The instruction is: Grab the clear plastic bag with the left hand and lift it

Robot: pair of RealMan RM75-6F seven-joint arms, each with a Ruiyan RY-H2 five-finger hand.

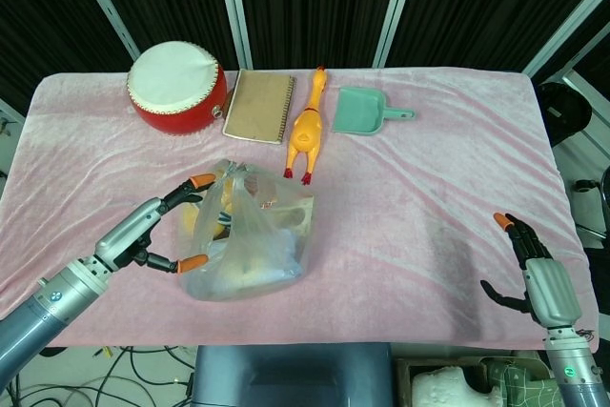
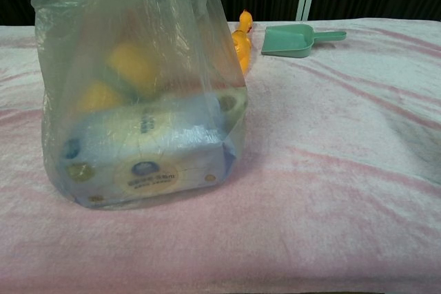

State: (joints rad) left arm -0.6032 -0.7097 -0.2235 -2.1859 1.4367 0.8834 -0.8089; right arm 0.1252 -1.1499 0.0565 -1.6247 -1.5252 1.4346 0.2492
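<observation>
Upright clear plastic bag [image 2: 138, 94], yellow items, perhaps wipes inside.

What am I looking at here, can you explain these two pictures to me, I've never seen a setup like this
This is a two-armed robot with human-like hands, steered remotely by a person. One picture looks down from its head, the other looks forward from its chest, low and close to the table.

The table is covered with a pink cloth. On it stands a clear plastic bag with yellow things and a package inside. The left hand sits beside the bag, fingers spread around its side, not holding it yet. The right hand hovers open above the near edge, holding nothing.

Further back lie a red drum, a notebook, a rubber chicken and a green scoop.
</observation>
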